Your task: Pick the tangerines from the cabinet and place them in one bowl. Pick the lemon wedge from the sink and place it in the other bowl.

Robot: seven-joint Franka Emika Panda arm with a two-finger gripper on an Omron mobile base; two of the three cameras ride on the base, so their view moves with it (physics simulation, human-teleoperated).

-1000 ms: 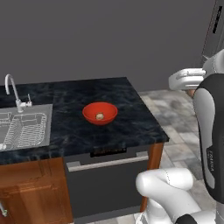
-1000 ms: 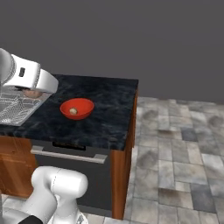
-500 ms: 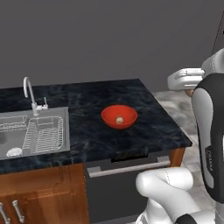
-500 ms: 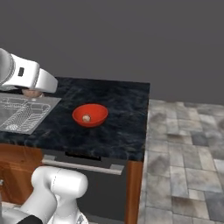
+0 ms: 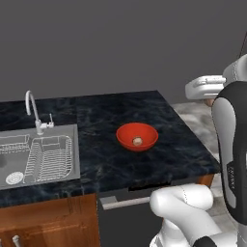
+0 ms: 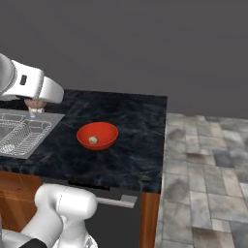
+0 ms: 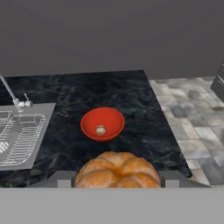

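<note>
My gripper (image 7: 117, 183) is shut on a bread roll (image 7: 117, 169), an orange-tan lobed ball that sits between the two fingers at the bottom of the hand view. The hand hangs high, in front of the counter's near edge, and holds the roll (image 6: 34, 103). A small pale round item (image 5: 137, 141) lies inside the glossy red bowl (image 5: 126, 133) on the dark counter, below and ahead of the hand. The steel sink (image 5: 72, 144) with its wire rack and curved faucet (image 5: 32, 103) is at the left. The cabinet, the other bowl and the lemon wedge are out of view.
The black marble counter (image 5: 183, 144) ends just right of the red bowl, with grey stone floor tiles (image 6: 208, 160) beyond. A dishwasher front with a silver handle (image 5: 120, 202) sits under the counter, beside reddish-brown lower cabinets (image 5: 48, 224).
The base has driven along, so the whole scene has slid right in the left base view and more of the sink has come in. The gripper still holds the bread roll.
</note>
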